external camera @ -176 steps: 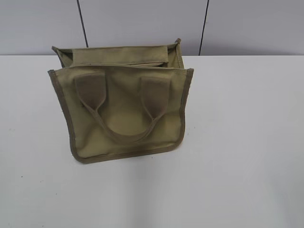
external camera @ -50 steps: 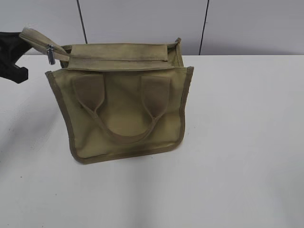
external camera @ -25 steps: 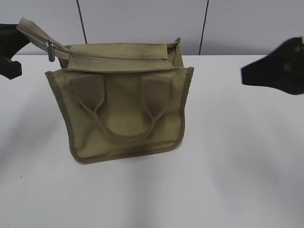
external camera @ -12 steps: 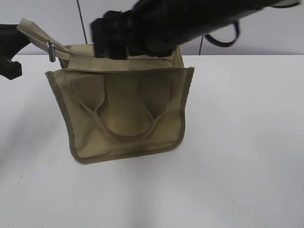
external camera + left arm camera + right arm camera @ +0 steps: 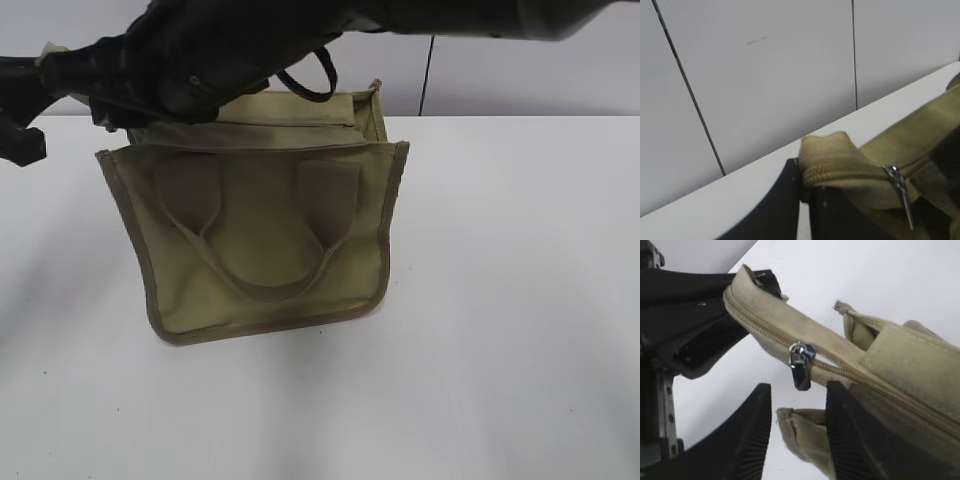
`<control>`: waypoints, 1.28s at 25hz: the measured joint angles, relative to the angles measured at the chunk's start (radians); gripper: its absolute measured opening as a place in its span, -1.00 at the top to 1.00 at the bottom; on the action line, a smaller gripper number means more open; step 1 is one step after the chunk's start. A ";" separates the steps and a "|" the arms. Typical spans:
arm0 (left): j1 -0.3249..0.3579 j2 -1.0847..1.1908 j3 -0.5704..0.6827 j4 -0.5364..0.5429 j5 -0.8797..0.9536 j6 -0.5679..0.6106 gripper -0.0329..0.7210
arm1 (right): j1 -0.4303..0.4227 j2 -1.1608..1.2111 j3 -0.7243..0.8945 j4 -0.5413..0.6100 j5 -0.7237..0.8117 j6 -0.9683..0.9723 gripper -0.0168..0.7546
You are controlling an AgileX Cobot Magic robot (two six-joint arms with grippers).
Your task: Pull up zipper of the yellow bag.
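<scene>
Fingers (image 5: 850, 440) of my right gripper (image 5: 799, 432) gape just below the small silver zipper pull (image 5: 801, 363); my left gripper (image 5: 805, 195) pinches the khaki canvas bag's (image 5: 265, 235) zipper-tape end (image 5: 827, 157), upper left.

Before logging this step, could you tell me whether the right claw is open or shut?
Open: in the right wrist view the right claw straddles the hanging zipper pull without touching it.

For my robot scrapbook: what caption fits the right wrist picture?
Open right gripper nears the metal pull while the left gripper holds the zipper end.
</scene>
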 joint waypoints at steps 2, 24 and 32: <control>0.000 0.000 0.000 0.016 0.002 -0.012 0.90 | 0.001 0.030 -0.029 0.001 0.000 0.000 0.23; 0.000 -0.002 0.000 0.066 -0.003 -0.051 0.90 | 0.000 0.106 -0.072 -0.007 -0.005 0.016 0.99; 0.000 -0.002 0.000 0.046 0.054 -0.051 0.90 | -0.014 0.029 -0.072 -0.013 0.112 -0.061 0.99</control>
